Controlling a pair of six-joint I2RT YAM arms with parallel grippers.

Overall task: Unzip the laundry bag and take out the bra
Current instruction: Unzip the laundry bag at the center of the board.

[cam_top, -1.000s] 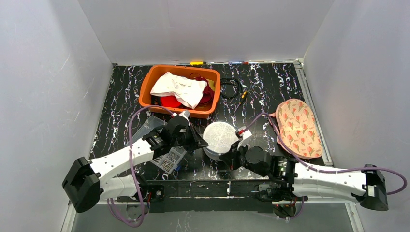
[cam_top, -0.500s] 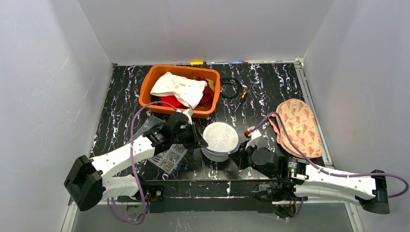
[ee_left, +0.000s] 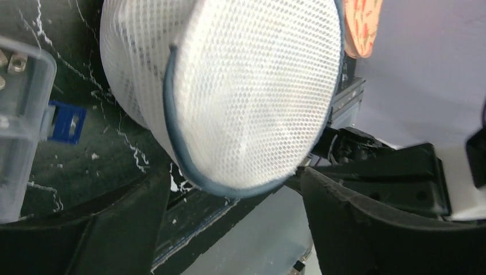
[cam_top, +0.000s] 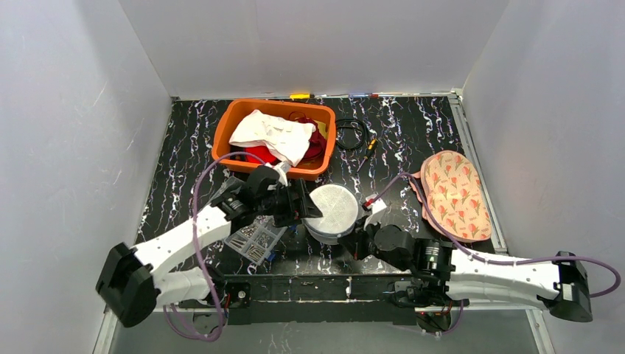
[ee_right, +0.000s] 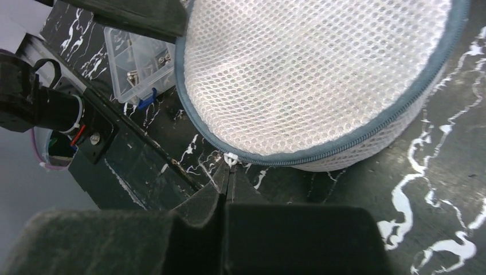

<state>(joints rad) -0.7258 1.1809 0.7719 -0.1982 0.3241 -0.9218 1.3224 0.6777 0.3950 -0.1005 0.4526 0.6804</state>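
Pinching the white zip pull point(ee_right: 230, 158) of the round mesh bag point(cam_top: 335, 210), set on the table point(cam_top: 413, 133) just in front of the orange bin point(cam_top: 225, 140), with the right gripper point(ee_right: 229, 170), jaws pressed tight; straddling that bag with the left gripper point(ee_left: 235, 177), fingers point(ee_left: 367, 217) spread wide, clasping nothing.

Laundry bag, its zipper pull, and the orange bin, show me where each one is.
laundry bag point(cam_top: 335, 209), top view, middle of its white mesh top.
zipper pull point(ee_right: 231, 158), right wrist view, the small white tab on the zipper track.
orange bin point(cam_top: 222, 140), top view, its left wall.
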